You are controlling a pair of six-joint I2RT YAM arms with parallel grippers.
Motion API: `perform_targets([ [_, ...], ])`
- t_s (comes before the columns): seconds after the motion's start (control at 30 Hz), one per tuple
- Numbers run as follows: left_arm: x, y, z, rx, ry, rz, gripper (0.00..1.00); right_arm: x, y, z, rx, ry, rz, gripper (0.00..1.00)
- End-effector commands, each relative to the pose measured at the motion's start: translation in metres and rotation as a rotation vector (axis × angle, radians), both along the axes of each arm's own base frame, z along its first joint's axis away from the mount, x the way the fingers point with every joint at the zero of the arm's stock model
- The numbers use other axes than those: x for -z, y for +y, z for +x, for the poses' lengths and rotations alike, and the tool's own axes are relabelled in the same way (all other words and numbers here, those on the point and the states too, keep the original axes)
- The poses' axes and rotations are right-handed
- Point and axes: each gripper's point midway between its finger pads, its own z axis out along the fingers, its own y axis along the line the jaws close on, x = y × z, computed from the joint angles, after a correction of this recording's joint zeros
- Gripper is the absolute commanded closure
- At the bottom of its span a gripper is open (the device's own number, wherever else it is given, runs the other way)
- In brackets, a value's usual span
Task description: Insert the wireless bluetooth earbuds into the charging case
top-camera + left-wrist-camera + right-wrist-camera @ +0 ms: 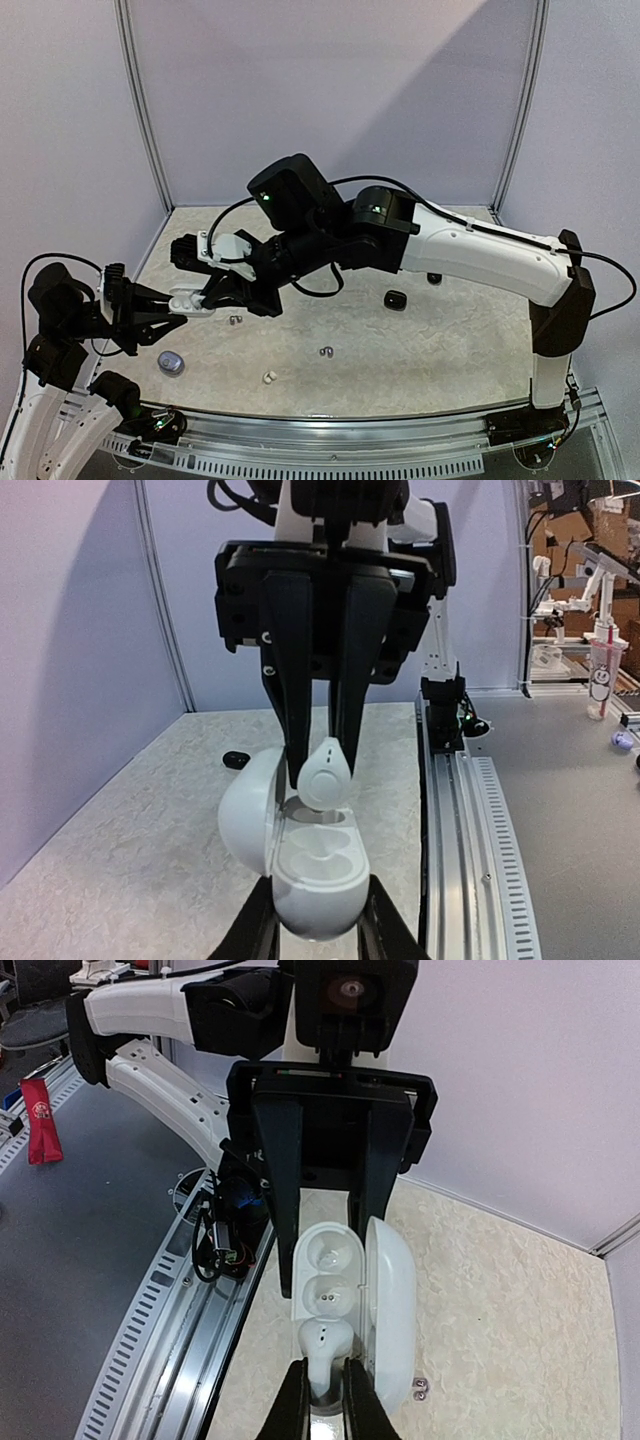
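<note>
Right arm point(470, 250) stretches across mid-frame, walling off the back. Lower right of the bench point(460, 350) lies open; around the centre, loose buds point(325, 351) and a black case point(396, 299) dot the way through.

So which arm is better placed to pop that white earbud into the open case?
Right. The right gripper pinches the white earbud directly over the open case; the left gripper is busy clamping that case.
</note>
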Motion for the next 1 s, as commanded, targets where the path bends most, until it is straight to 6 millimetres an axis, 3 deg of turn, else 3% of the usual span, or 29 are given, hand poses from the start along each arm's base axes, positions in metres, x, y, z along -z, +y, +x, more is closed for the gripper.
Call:
perform_targets([
  [0.0, 0.002, -0.002, -0.002, 0.016, 0.007, -0.005, 1.0, 0.009, 0.005, 0.005, 0.024, -0.011, -0.024, 0.99],
  [0.23, 0.001, -0.002, -0.002, 0.013, 0.013, -0.009, 1.0, 0.017, 0.002, 0.012, 0.059, -0.044, -0.059, 0.94],
  [0.5, 0.001, -0.002, -0.002, 0.017, 0.014, -0.011, 1.0, 0.013, 0.003, 0.014, 0.062, -0.05, -0.044, 0.8],
  [0.67, 0.001, -0.002, -0.002, 0.018, 0.016, -0.012, 1.0, 0.013, 0.005, 0.015, 0.065, -0.052, -0.036, 0.77],
  [0.97, 0.002, 0.0, 0.011, -0.045, 0.1, -0.05, 1.0, -0.004, 0.003, 0.014, 0.078, -0.046, 0.006, 0.68],
])
